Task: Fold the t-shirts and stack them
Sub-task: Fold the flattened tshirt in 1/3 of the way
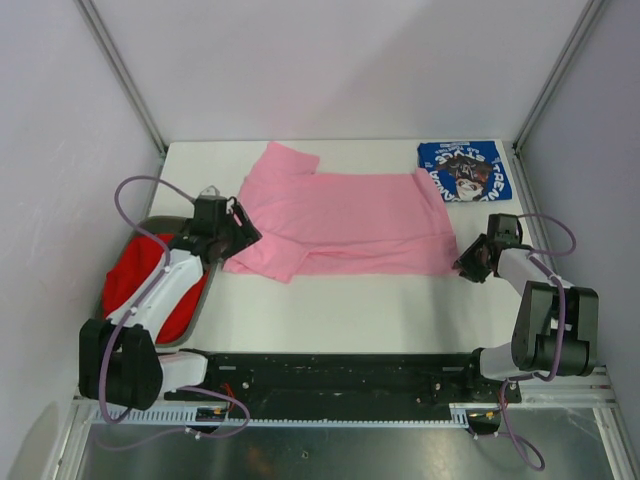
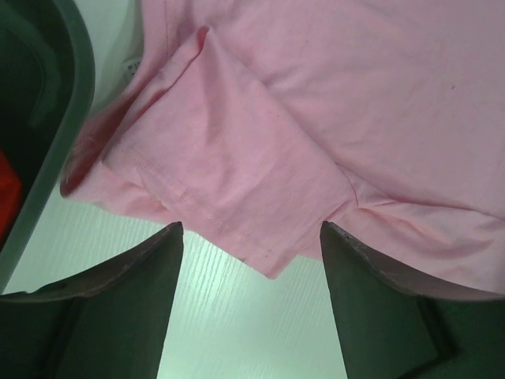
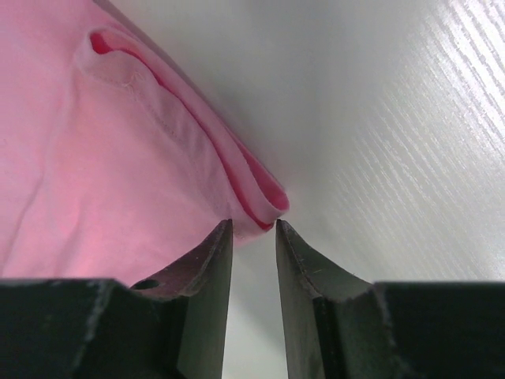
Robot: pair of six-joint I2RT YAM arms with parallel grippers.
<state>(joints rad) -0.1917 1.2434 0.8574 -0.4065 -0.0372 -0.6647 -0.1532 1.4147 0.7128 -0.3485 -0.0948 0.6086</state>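
Looking from the top external view, the pink t-shirt (image 1: 340, 215) lies spread sideways across the middle of the table (image 1: 330, 310), with 1 arm at each end. The left gripper (image 1: 240, 236) sits at the sleeve end, the right gripper (image 1: 467, 265) at the near corner of the hem end. The blue t-shirt (image 1: 465, 170) lies folded in the far right corner, well apart from both. The grey bin (image 1: 197, 300) stands at the left edge and holds the red t-shirt (image 1: 130, 275), bunched up; nothing else shows in it.

From the left wrist, the jaws stand wide over the tip of a doubled-over sleeve, with no cloth pinched. I judge the step to be a 2-handed fold, so this gripper should come down with the sleeve's free corner well inside the jaws, catching both layers.

From the right wrist, the jaws are narrow with bare table between them. The rolled hem corner lies just at the tips, not gripped. This gripper should reach further onto that edge before closing, or the cloth will likely slip out when lifted.
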